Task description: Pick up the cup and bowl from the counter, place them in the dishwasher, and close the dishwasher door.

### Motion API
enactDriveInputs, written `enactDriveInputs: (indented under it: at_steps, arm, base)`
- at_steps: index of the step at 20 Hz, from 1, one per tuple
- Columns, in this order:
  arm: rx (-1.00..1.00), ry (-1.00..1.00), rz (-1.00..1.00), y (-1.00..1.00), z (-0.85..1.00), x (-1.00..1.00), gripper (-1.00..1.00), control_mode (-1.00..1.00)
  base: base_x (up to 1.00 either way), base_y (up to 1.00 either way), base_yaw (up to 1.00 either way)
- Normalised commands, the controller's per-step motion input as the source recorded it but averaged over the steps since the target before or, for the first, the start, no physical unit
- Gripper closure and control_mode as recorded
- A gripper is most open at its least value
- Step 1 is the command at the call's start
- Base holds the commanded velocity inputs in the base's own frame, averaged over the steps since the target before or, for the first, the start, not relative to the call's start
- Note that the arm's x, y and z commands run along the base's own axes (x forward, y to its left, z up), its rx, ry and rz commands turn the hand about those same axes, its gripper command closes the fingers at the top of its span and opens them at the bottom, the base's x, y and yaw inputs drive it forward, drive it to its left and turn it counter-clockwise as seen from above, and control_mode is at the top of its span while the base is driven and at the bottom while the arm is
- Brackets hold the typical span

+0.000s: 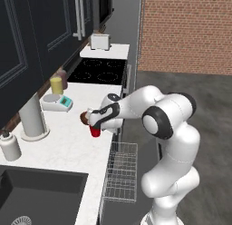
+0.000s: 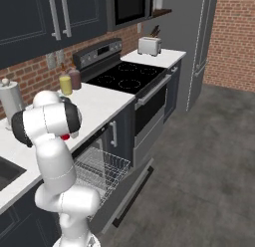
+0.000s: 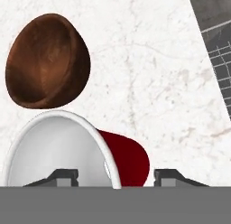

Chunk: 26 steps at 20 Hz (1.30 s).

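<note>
1. Cup [image 3: 124, 160] – red, white inside – stands on the counter [image 3: 158, 83] near its front edge, with one wall of the cup between the gripper's [image 3: 113, 175] two fingertips.
2. Whether the jaws already press on it I cannot tell.
3. Bowl [image 3: 47, 60] sits just beside the cup – brown, upright.
4. Dishwasher [image 1: 121, 172] rack is pulled out below the counter edge.
</note>
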Motion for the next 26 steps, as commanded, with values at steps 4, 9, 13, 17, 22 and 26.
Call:
enactDriveInputs:
  at_steps: [4,9,13,17,22,26]
  arm:
    - [0.0,0.0,0.0,0.0,-0.14,0.0,1.0,-1.0]
    - [0.0,0.0,-0.05,-0.02,-0.05,-0.06,1.0,-1.0]
    - [0.0,-0.04,-0.13,-0.37,0.0,-0.47,1.0,-1.0]
    - [0.0,-0.11,-0.18,-0.8,0.0,-0.9,1.0,-1.0]
    - [0.05,-0.13,-0.21,-1.0,0.0,-1.0,1.0,-1.0]
    - [0.1,-0.06,-0.19,-1.0,0.0,-0.74,1.0,-1.0]
  base:
    - [0.0,0.0,0.0]
    - [0.0,0.0,0.0]
    - [0.0,0.0,0.0]
    - [0.0,0.0,0.0]
    - [0.0,0.0,0.0]
    - [0.0,0.0,0.0]
